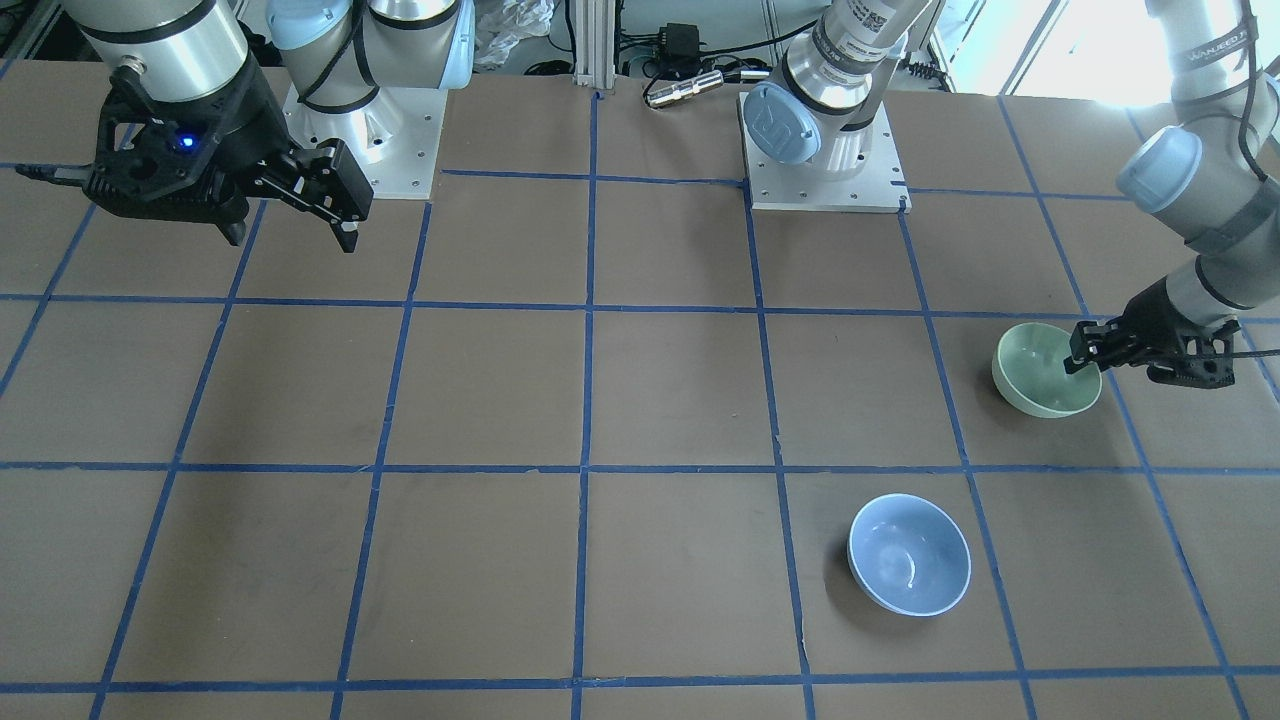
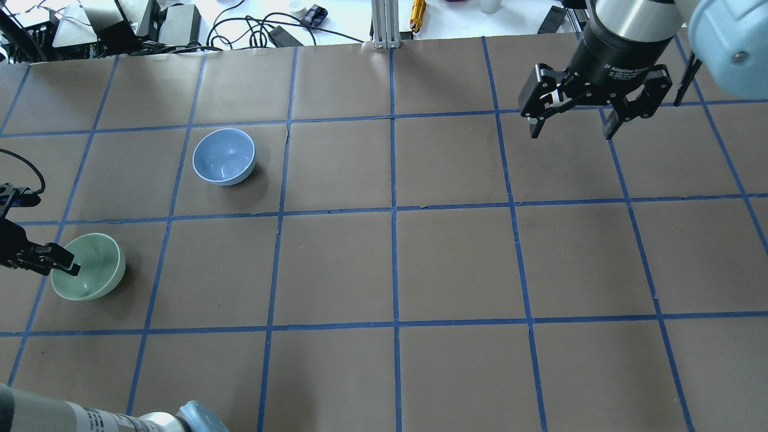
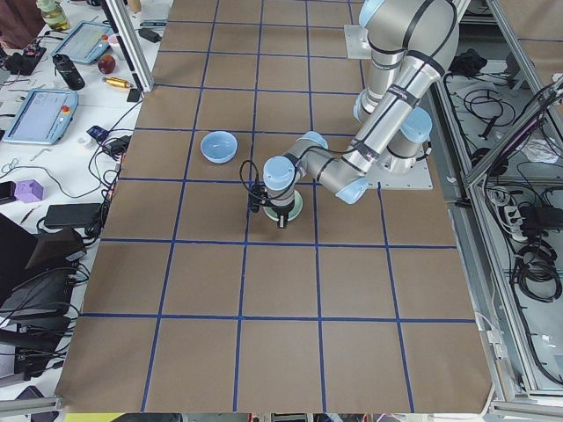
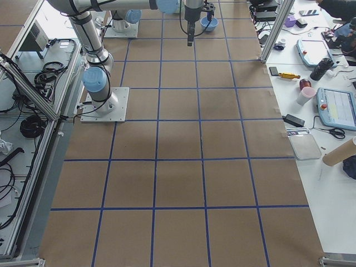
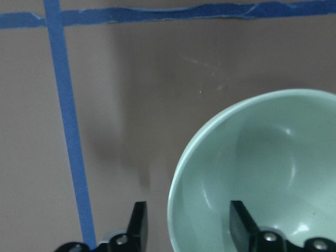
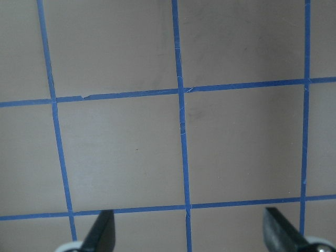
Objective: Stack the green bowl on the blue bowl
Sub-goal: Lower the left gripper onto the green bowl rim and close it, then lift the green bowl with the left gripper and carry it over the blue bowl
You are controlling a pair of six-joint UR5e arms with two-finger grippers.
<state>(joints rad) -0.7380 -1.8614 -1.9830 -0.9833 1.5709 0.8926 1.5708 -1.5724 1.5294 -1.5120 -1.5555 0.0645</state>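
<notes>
Plainly, the left gripper (image 5: 186,206) is the nearer one, its jaws apart astride the rim of the green bowl (image 2: 96,270), with the blue bowl (image 2: 223,156) well apart on the surface, farther forward and inward, while the right gripper (image 2: 570,129) hangs spread over bare squares.

Brown table (image 2: 456,264), crossed by a grid of blue tape (image 2: 394,264). The green bowl (image 2: 96,270) is pale mint, the blue bowl (image 2: 223,157) light periwinkle with a paler rim, both plain. The left gripper (image 5: 187,230) and right gripper (image 2: 571,133) are black.
</notes>
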